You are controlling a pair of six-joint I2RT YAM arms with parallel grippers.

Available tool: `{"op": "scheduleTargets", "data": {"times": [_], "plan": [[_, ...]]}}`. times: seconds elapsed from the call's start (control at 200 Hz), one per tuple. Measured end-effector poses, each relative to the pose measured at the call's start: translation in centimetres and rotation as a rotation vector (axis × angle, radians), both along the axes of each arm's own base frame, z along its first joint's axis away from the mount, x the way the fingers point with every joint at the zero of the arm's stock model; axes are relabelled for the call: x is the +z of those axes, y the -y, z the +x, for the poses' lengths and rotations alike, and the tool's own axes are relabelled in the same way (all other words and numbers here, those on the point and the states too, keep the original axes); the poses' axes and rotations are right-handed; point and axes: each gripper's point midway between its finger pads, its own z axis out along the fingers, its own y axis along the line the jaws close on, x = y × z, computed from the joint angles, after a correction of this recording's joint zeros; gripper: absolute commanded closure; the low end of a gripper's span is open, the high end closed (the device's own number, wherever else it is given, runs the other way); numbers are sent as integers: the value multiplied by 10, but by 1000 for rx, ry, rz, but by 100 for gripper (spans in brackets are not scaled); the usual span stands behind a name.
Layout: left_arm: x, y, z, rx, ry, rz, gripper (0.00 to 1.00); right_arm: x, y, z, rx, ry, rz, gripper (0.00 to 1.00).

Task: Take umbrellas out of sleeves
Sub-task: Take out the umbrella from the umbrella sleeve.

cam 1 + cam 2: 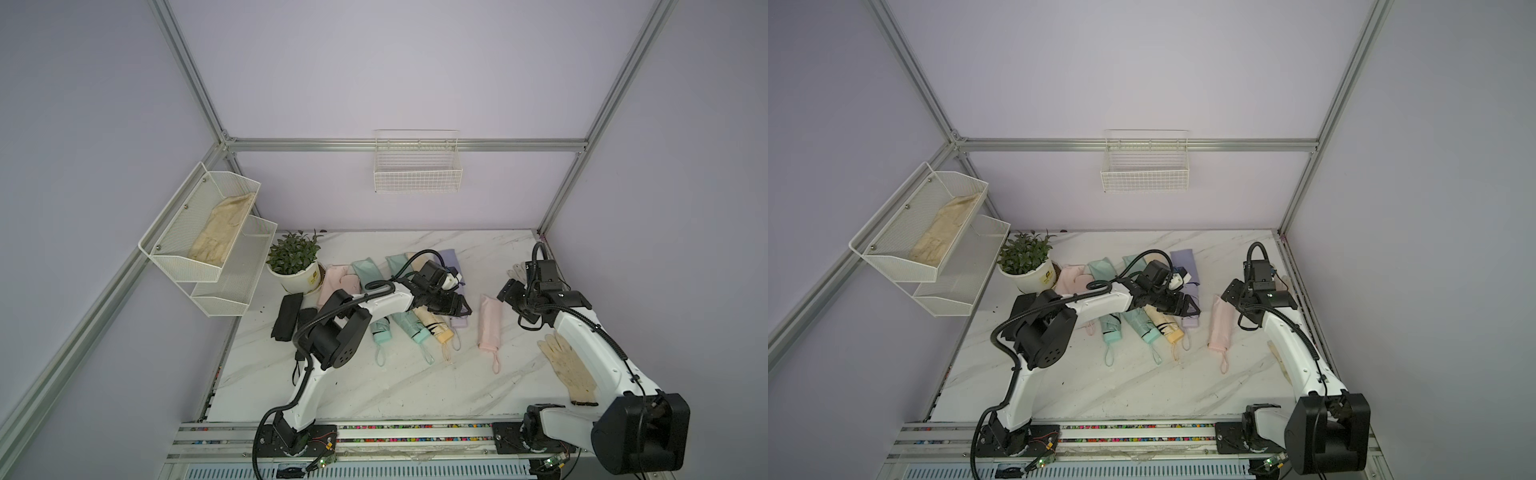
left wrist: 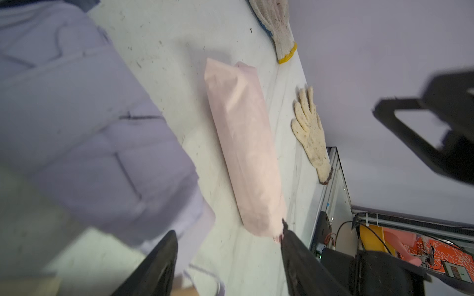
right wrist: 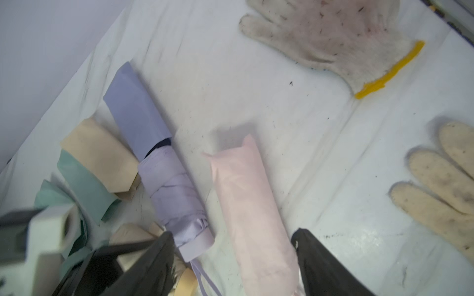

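Note:
A pink umbrella lies on the marble table, still inside its pink sleeve. Left of it, a lavender umbrella lies fully out of its lavender sleeve. My left gripper hangs open over the lavender umbrella's handle end, holding nothing. My right gripper is open just right of the pink sleeve's far end. In the right wrist view the sleeve shows between its fingers; I cannot tell if they touch it. Yellow and mint umbrellas lie bare further left.
A potted plant stands at the back left, with a black sleeve in front of it. A beige glove and a white glove lie by the right arm. A mesh shelf and a wire basket hang on the walls.

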Motion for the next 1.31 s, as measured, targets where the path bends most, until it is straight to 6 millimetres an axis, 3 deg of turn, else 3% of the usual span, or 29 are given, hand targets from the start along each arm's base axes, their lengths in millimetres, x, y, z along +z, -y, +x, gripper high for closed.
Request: {"op": "scheduleTargets", "data": {"times": [0.1,0.195,0.39,0.51,0.665,0.825,1.065,1.305], "plan": [[26,-4,-16,-10,41,-58,35,-30,1,19,9,-61,24,25],[37,8,-39,-61,75,-99,35,-57,-1,23,16,-123,45,26],[22,37,-101,-214,105,-84,39,-86,11,33,-8,-162,63,33],[9,44,-123,-272,148,-42,43,-97,17,36,-21,-173,71,37],[-30,44,-128,-284,148,81,43,-101,17,44,-17,-156,87,42],[-65,42,-126,-280,137,214,32,-97,15,52,-5,-119,102,43],[-59,60,-121,-273,172,272,31,-96,12,57,6,-100,116,44],[-69,78,-128,-276,207,388,33,-92,18,57,-11,-89,111,44]]}}
